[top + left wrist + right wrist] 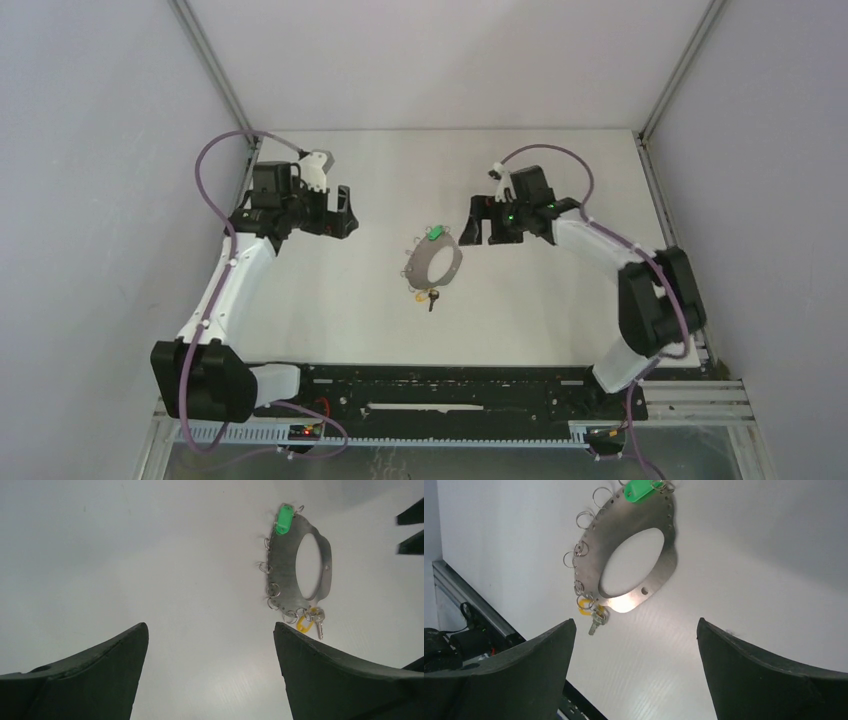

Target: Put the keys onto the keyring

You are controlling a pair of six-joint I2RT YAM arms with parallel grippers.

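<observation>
Left hand [210, 627] and right hand [634, 622] gape wide, holding nothing, either side of the keyring [282, 575], neither touching its rim.

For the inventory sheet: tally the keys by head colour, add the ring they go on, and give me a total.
Green-headed key: 1
Yellow-headed key: 1
Grey keyring: 1
Total: 3
</observation>
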